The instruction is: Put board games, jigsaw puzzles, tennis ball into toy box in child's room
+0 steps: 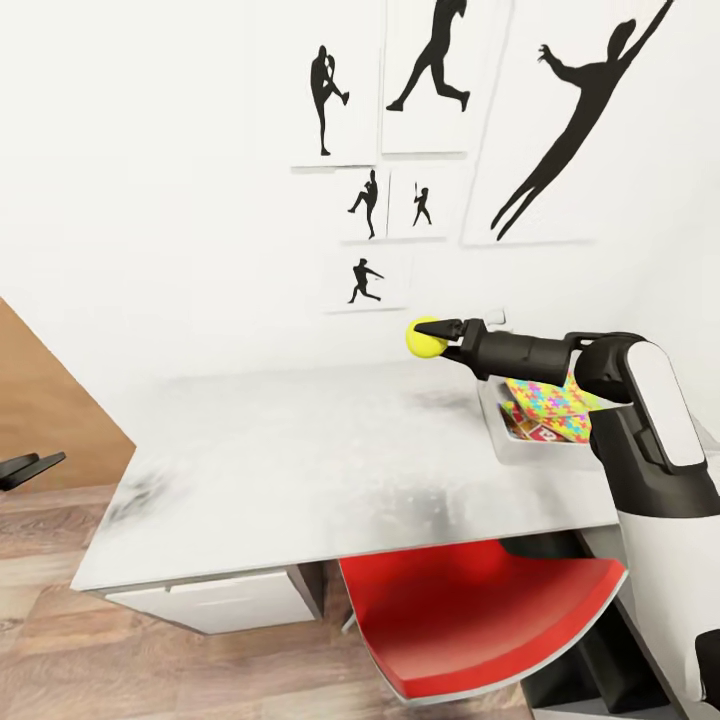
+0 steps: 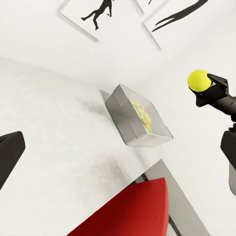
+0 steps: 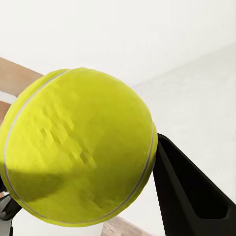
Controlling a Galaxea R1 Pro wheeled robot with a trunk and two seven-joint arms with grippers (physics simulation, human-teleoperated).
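Closest to me, a red chair (image 1: 480,620) is tucked under the near edge of the table (image 1: 300,470). My left gripper (image 1: 30,466) hangs off the table's left end, just past its edge; I see one dark finger of it and cannot tell whether it is parted or closed.

Farther in, my right gripper (image 1: 440,338) is clenched on the tennis ball (image 1: 424,337), carried in the air above the table's far right part, toward the wall. In the right wrist view the ball (image 3: 78,147) sits against one finger (image 3: 191,191), and that worries me: a round ball pinched at the fingertips could, I judge, squirt out if I swing fast or loosen early.

The toy box (image 1: 520,440) sits at the table's right edge, partly behind my own forearm, with a colourful jigsaw puzzle (image 1: 555,400) already inside. The ball is off to the left of the box, not over it. If I let go here, it would likely bounce on the tabletop and roll off an edge. My elbow could also clip the box wall.
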